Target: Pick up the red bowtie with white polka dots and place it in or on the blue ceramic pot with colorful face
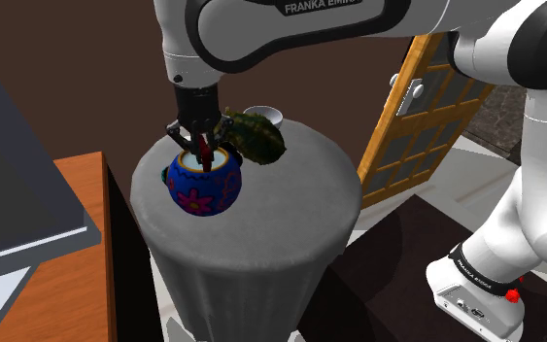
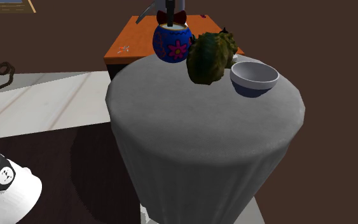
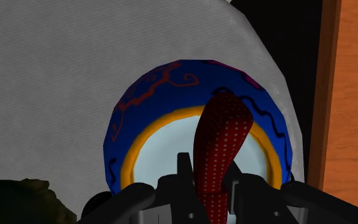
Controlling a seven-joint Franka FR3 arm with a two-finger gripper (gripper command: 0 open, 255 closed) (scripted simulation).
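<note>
A round table (image 1: 261, 228) draped in grey cloth carries three things: a blue pot (image 1: 206, 189) with a yellow rim and pink flowers painted on its side, a dark green lump (image 1: 252, 136) just beside it, and a pale bowl (image 2: 254, 77) with a bluish underside on the other side of the lump from the pot. In the shoulder view the lump stands close by the gripper and hides most of the bowl, but nothing lies between the gripper and the pot's mouth. Beside the table on the pot's side sits an orange wooden desk (image 2: 133, 38). In the shoulder view a wooden frame (image 1: 427, 117) with dark panes leans at the right.

The gripper (image 1: 204, 153) hangs straight over the pot, its fingers (image 3: 184, 170) pinching the red bowtie (image 3: 220, 143) with white dots between them. The bowtie is off the table, and one lobe sticks out past the fingertips over the pot's pale inside, about level with the rim.

White letters on the arm (image 1: 290, 34) read "FRANKA EMI" – the rest is cut off by the picture's upper edge. The dark band at the arm's foot bears small white lettering that I cannot read
</note>
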